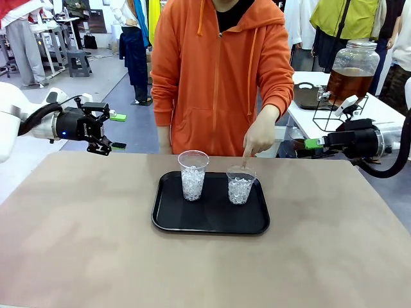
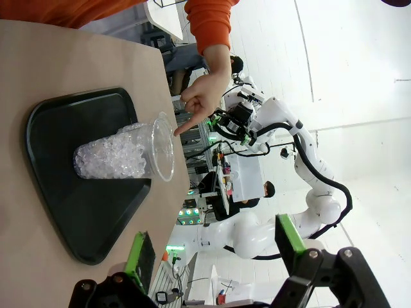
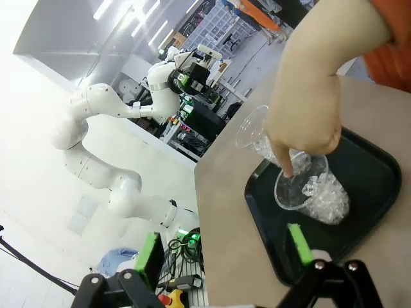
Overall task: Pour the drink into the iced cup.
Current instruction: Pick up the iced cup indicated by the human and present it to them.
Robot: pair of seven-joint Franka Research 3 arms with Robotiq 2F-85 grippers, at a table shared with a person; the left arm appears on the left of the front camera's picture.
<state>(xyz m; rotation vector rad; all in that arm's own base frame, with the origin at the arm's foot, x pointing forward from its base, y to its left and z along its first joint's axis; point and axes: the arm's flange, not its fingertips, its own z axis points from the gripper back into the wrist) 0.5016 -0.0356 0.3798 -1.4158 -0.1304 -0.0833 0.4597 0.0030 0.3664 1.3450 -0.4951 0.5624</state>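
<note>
Two clear cups of ice stand on a black tray (image 1: pixel 167 221): a taller one on the left (image 1: pixel 192 175) and a shorter one on the right (image 1: pixel 241 186). A person's hand (image 1: pixel 259 136) points a finger onto the right cup's rim, as the right wrist view shows with the hand (image 3: pixel 308 96) over that cup (image 3: pixel 311 192). The drink (image 1: pixel 350 83), amber in a lidded glass dispenser, stands on a white side table at the far right. My left gripper (image 1: pixel 117 131) hovers open above the left part of the table. My right gripper (image 1: pixel 313 144) hovers open above the right part of the table.
The person in an orange hoodie stands at the far edge, behind the tray. The dispenser sits on a black wire stand (image 1: pixel 337 115). In the left wrist view the iced cup (image 2: pixel 122 154) stands upright on the tray (image 2: pixel 64 205), with the hand (image 2: pixel 202 96) past it.
</note>
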